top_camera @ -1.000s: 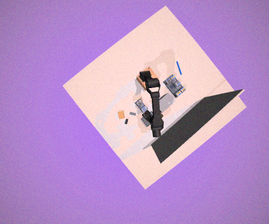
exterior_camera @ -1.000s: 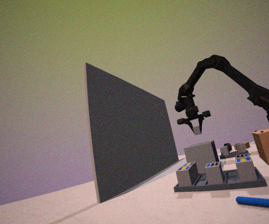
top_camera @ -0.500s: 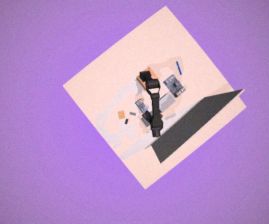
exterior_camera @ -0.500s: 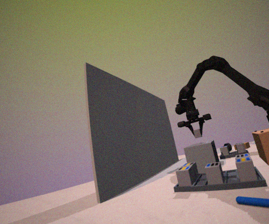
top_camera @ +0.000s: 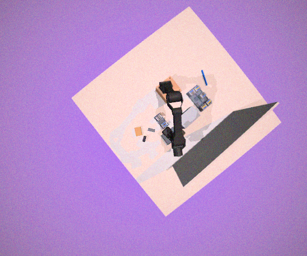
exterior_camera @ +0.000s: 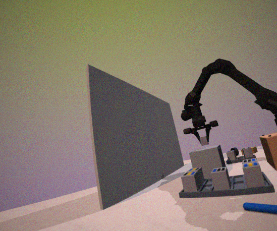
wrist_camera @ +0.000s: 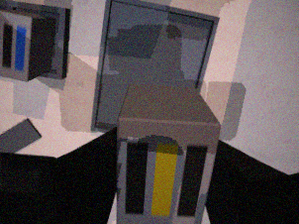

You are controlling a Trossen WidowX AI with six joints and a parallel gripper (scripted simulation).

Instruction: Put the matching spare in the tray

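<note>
Evidently, the end effector (exterior_camera: 204, 141) (wrist_camera: 159, 137) grips a matte, boxy grey block (exterior_camera: 204, 140) (wrist_camera: 168, 127).

On my bench (top_camera: 139, 64) (exterior_camera: 146, 217), the exterior view puts the upright panel (top_camera: 226, 140) (exterior_camera: 135, 141) left of the slotted rack (top_camera: 196, 99) (exterior_camera: 226, 192), whose blocks stand in it. Behind that rack I see a large box (exterior_camera: 206, 159); in front, a rod (top_camera: 204, 77) (exterior_camera: 267, 209) lies near the rack.
</note>
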